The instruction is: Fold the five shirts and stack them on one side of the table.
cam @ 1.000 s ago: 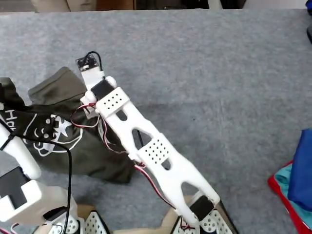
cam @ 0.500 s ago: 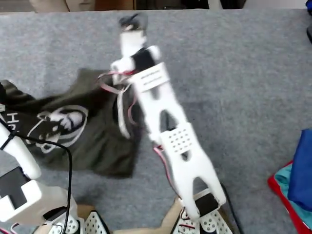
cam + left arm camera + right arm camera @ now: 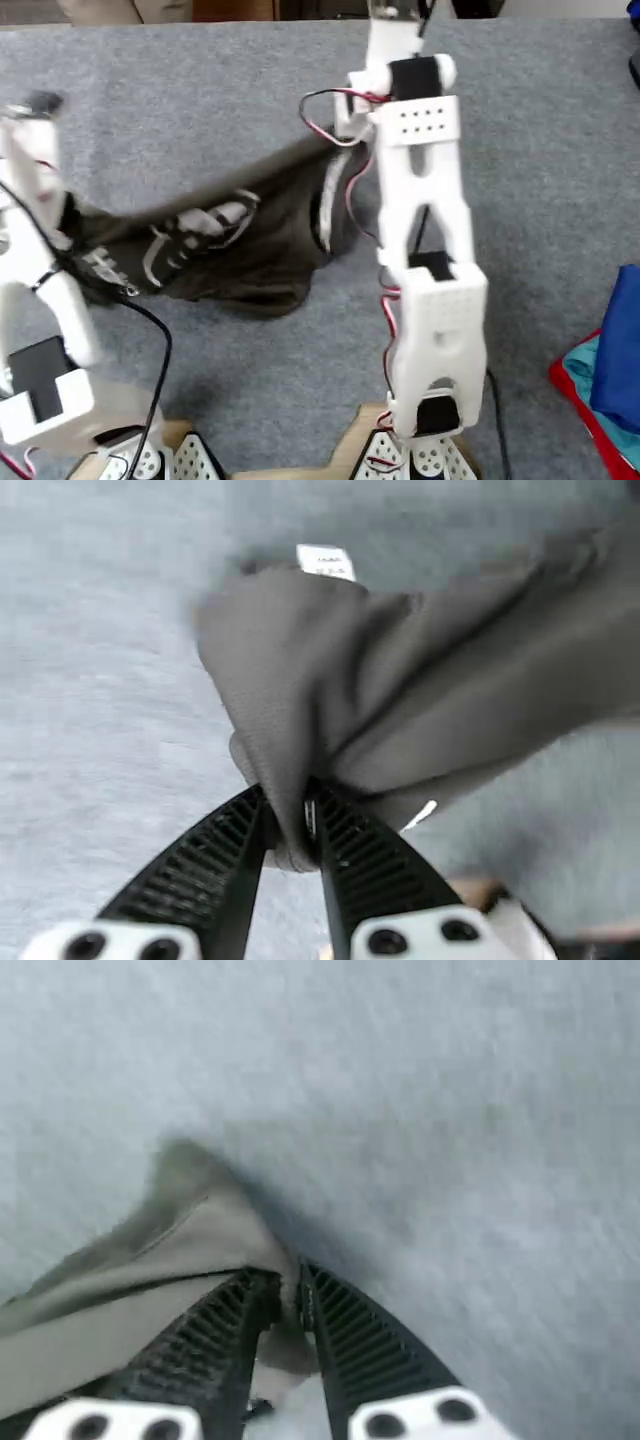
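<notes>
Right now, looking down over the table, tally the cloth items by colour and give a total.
olive shirt: 1
blue cloth: 1
teal cloth: 1
red cloth: 1
Total: 4

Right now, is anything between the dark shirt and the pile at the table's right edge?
Nothing visible. Only bare table lies between the dark shirt and the pile, apart from the right arm holding it.

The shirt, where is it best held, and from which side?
At its two opposite ends, coming in from either side. The shirt stretches long between the left gripper and the right gripper, and each end bunches into a thin fold.
</notes>
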`<state>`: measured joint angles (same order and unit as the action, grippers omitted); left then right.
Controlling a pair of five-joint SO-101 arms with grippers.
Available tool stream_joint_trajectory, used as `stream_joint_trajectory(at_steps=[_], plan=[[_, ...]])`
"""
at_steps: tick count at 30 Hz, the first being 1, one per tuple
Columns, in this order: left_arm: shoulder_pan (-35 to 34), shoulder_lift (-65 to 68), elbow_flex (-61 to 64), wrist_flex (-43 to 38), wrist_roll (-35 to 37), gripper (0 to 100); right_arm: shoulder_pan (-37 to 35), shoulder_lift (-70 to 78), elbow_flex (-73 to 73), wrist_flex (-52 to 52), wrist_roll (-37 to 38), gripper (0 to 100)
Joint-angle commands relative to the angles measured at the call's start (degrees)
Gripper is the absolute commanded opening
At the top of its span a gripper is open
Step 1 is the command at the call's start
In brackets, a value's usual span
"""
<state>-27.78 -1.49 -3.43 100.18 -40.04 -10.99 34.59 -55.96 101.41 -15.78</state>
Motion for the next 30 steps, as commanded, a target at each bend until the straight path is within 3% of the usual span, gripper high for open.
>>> stream_joint_trajectory(at_steps=[1, 11, 16, 20, 26, 30], plan=[[4.7, -2.7, 7.5, 0.6, -0.6, 2, 4.0, -12.8, 15.4, 0.9, 5.6, 0.5], [6.4, -2.8, 23.6, 0.8, -4.2, 2, 4.4, -31.1, 48.0, 1.0, 19.9, 0.6], [6.3, -2.8, 30.6, 0.8, -4.8, 2, 3.1, -36.0, 63.0, 0.9, 22.9, 0.6], [6.1, -2.8, 35.4, 0.8, -10.2, 2, 0.5, -37.1, 72.6, 0.8, 24.6, 1.9], [5.2, -2.8, 38.4, 0.8, -13.4, 2, -0.4, -37.1, 72.7, 0.7, 25.2, 15.9], [3.5, -2.8, 35.0, 0.8, -12.5, 15, -0.4, -36.9, 64.7, 0.7, 25.2, 16.5]])
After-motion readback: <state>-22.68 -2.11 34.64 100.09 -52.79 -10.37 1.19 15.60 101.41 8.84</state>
